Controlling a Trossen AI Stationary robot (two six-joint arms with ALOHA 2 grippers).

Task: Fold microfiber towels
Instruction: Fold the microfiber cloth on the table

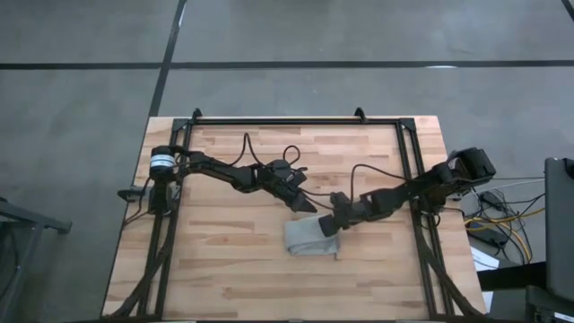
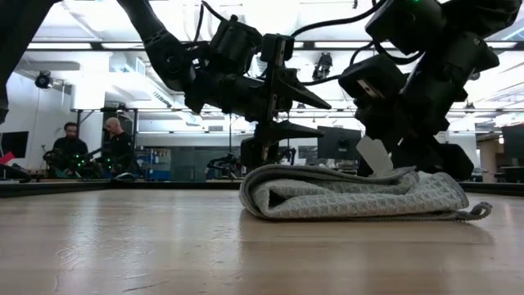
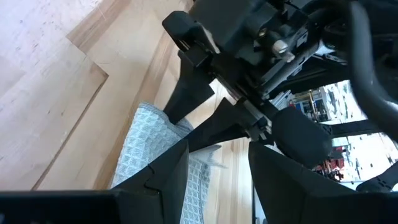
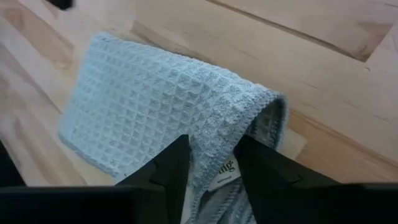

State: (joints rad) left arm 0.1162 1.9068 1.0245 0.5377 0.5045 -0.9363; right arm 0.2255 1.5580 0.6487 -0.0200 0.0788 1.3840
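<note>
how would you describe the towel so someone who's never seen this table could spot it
On the wooden table, look near the middle, just toward the front edge, beneath the two dark arms. The towel is a folded blue-grey waffle-weave cloth, the only soft thing lying there, with a small white tag at one edge.
</note>
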